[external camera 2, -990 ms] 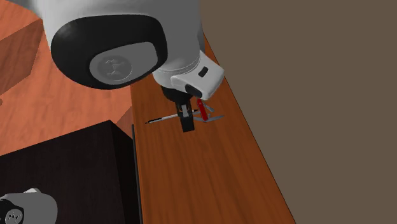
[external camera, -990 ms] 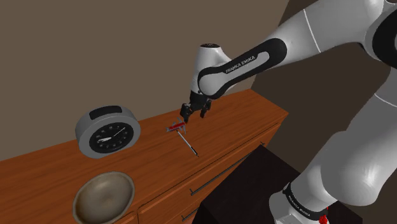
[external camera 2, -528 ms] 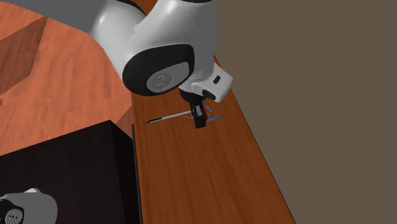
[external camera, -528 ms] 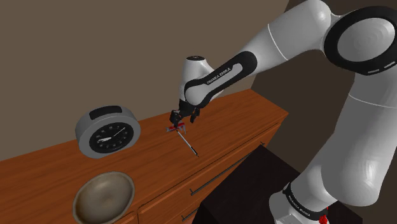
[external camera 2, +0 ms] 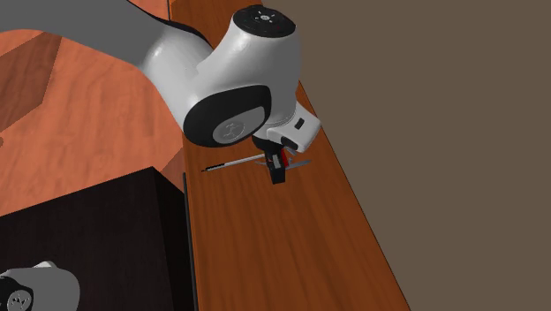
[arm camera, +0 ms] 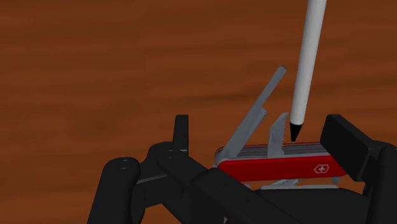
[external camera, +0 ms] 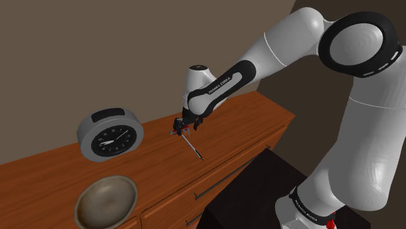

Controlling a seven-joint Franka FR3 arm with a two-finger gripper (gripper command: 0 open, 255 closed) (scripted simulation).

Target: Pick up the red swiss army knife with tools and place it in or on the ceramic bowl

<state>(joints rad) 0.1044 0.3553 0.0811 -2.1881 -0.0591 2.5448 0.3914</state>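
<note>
Red, glossy scales and fanned grey steel blades are marking out the knife [arm camera: 280, 167], which is being left flat near the back edge of the wooden dresser top [external camera: 250, 123]. It is being straddled by the gripper [arm camera: 262, 137], fingers spread and not yet pinching, seemingly so that the slim body can be clamped. The rounded, brownish bowl [external camera: 107, 198] is being kept well apart, at the front edge.

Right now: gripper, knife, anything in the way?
Gripper open, straddling the knife, not gripping. Knife lying on the wooden top, blades out. White rod lies with its tip beside it.
</note>
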